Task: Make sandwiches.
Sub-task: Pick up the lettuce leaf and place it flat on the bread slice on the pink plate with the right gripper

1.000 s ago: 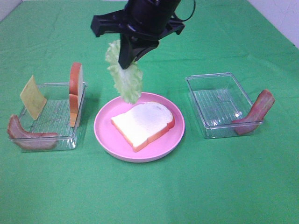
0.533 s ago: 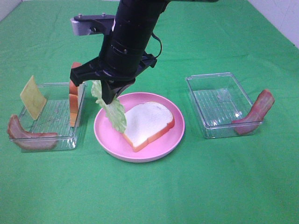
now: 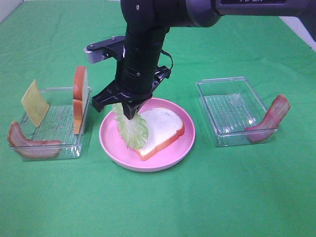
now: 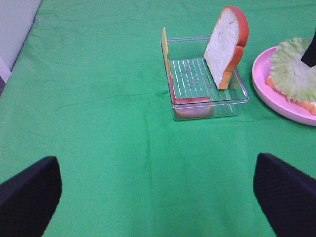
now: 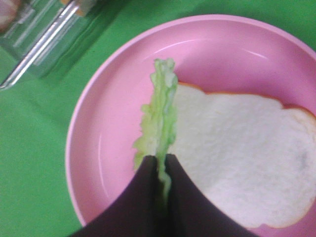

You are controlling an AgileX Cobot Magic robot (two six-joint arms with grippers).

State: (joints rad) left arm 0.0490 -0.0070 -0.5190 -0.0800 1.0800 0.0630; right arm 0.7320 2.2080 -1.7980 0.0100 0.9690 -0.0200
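One lettuce leaf (image 3: pixel 132 129) hangs pinched in our right tool (image 3: pixel 129 113), draped against one end of the bread slice (image 3: pixel 163 126) on the pink plate (image 3: pixel 109 141), while our left tool (image 4: pixel 158 197) hovers spread wide above the green bench (image 3: pixel 49 197).

**A robot test bench laid out like a lunch counter**

I work in what looks like a lab set-up for robot trials. The counter (image 3: pixel 158 212) is covered in a plain green cloth (image 3: pixel 59 197), and a pale wall (image 3: pixel 303 24) shows past its far corner. The food is all toy. A stiff bread slice (image 3: pixel 80 96) with a flat orange crust stands on edge in a clear plastic tray (image 3: pixel 49 90). A cheese square (image 3: pixel 34 103) and a bacon strip (image 3: pixel 29 145) are propped at its edge. The lettuce leaf (image 3: pixel 133 131) pinched in my right pincer (image 5: pixel 160 160) has a moulded look. A second tray (image 3: pixel 222 81) and a pink plate (image 3: pixel 112 140) sit in a neat row like props, under my black arm (image 3: pixel 143 54).
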